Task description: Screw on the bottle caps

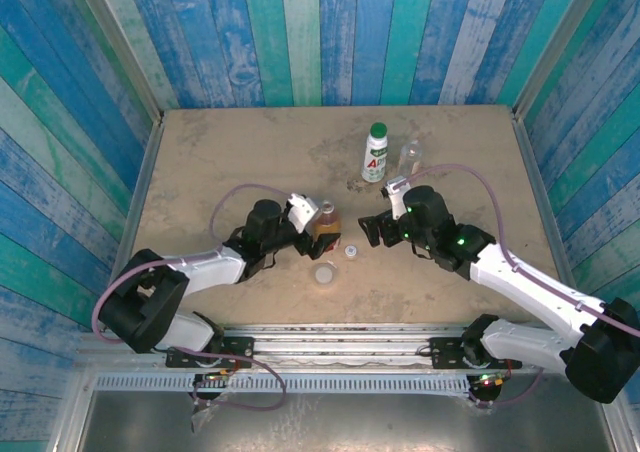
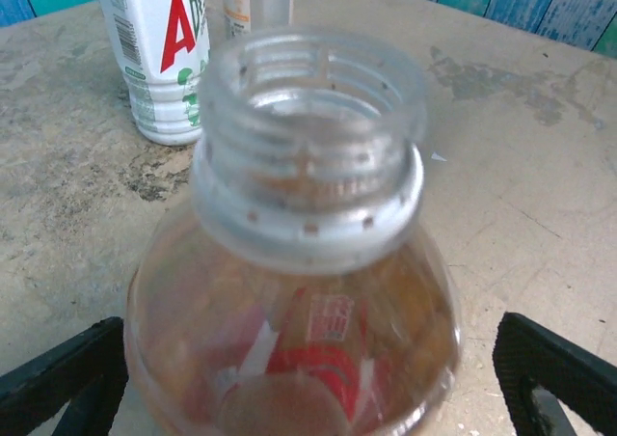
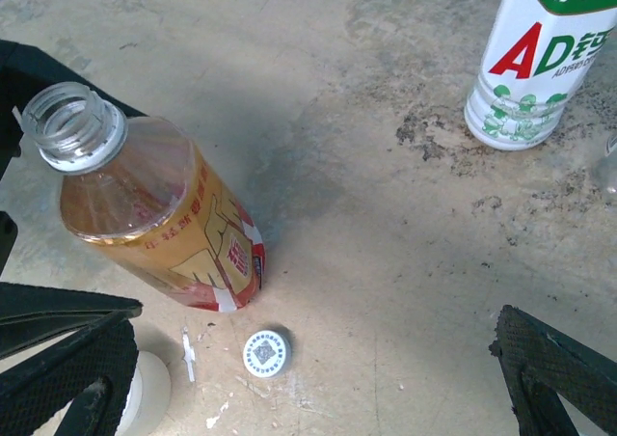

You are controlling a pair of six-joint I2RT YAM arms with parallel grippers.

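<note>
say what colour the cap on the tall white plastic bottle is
Green, the round plastic cap on the white bottle; best in top external view.

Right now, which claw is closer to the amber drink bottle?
Left. The left claw stands open around the amber bottle, one finger on each side. The right claw is apart, off to the bottle's right.

amber bottle, white cap, tan table

Brightly, evenly lit, probably from overhead. Softly shadowed at 2 o'clock of the amber bottle. Blurred near 6 o'clock in left wrist view.
</note>
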